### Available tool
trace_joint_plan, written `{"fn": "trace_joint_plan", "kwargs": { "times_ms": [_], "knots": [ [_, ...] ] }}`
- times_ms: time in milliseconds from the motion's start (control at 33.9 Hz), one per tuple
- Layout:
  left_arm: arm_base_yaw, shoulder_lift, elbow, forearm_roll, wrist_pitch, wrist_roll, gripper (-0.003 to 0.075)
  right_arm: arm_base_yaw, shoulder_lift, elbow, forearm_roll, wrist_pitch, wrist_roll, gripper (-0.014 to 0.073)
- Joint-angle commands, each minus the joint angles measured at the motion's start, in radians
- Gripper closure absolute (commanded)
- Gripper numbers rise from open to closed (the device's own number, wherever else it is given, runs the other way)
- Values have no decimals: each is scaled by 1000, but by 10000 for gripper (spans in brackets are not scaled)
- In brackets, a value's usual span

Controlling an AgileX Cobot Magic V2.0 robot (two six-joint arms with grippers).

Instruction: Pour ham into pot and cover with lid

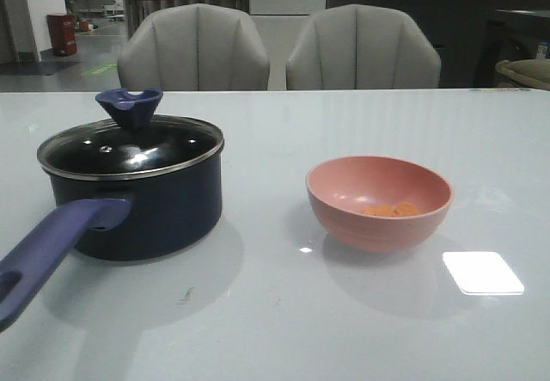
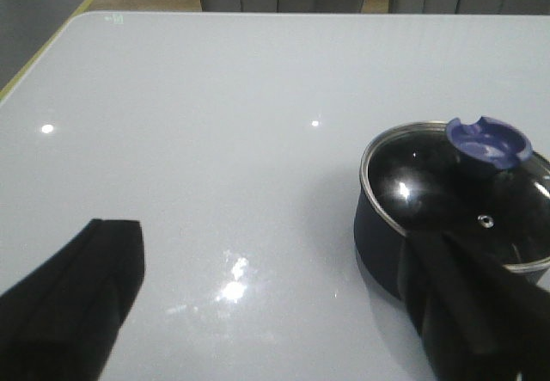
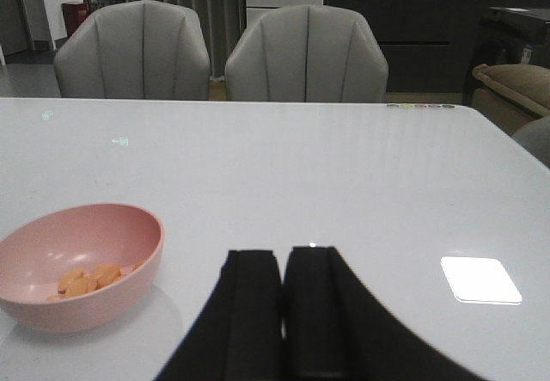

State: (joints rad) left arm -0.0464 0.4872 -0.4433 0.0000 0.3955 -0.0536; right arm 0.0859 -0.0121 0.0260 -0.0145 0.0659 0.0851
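Observation:
The dark navy pot [image 1: 163, 213] stands on the left of the white table, its purple-blue handle [image 1: 51, 248] pointing toward the front edge. The glass lid [image 1: 129, 147] with its blue knob [image 1: 129, 106] rests on the pot. To the right stands a pink bowl [image 1: 378, 230] holding orange ham slices [image 1: 391, 210]. Neither gripper shows in the front view. In the left wrist view my left gripper [image 2: 275, 304] is open above bare table, beside the pot [image 2: 374, 243] and lid [image 2: 430, 183]. My right gripper [image 3: 284, 261] is shut on nothing, beside the bowl [image 3: 103, 308] and ham [image 3: 86, 279].
Two grey padded chairs [image 1: 193, 50] [image 1: 361, 47] stand behind the table's far edge. A bright rectangular light reflection [image 1: 483, 272] lies on the tabletop right of the bowl.

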Motion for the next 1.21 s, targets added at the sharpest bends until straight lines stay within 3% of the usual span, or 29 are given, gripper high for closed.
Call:
{"fn": "trace_joint_plan", "kwargs": {
  "times_ms": [0,354,649,797,974,1180],
  "knots": [
    [-4,72,-106,-9,27,-13,29,-6,-18,-4,-9,-88,-8,444],
    [-27,494,-509,-94,339,-13,29,-6,-18,-4,-9,-88,-8,444],
    [-239,817,-769,-92,402,-20,30,-6,-18,-4,-9,-88,-8,444],
    [-323,957,-876,-20,406,-122,31,-6,-18,-4,-9,-88,-8,444],
    [-398,1102,-1019,134,502,-252,31,-6,-18,-4,-9,-88,-8,444],
    [-428,1234,-1167,140,604,-282,31,-6,-18,-4,-9,-88,-8,444]
  ]
}}
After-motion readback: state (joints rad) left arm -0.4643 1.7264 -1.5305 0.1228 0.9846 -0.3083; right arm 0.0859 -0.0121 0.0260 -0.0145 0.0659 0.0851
